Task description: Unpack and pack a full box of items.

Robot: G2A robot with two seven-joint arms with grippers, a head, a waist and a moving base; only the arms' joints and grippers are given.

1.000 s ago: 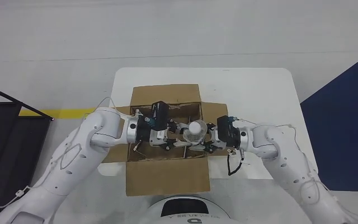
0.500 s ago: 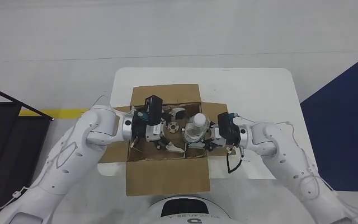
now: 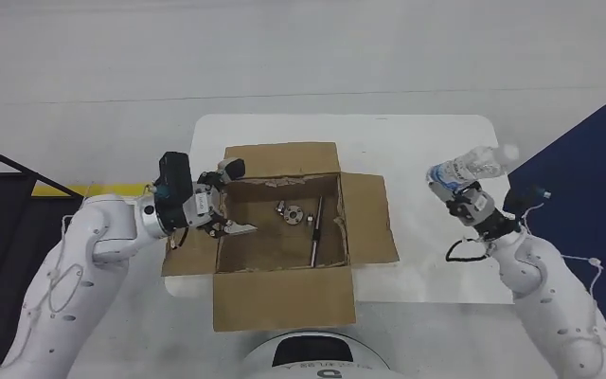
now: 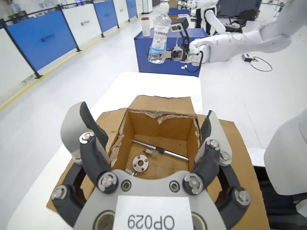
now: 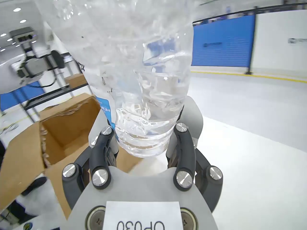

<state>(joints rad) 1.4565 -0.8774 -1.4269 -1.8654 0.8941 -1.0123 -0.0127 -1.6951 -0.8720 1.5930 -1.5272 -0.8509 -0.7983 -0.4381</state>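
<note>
right of the box (image 3: 365, 220), right gripper (image 3: 455, 191) gripping bottle (image 3: 473, 166)

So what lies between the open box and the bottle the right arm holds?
In the top view, bare tabletop runs from the box flap to the bottle; nothing stands there.

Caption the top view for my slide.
Right gripper holds the water bottle beside the open box; left gripper open.

We see a big robot lab hall: blue-white barrier panels (image 4: 48, 39), glossy white floor (image 4: 96, 68), another humanoid robot (image 4: 210, 16) working behind.
</note>
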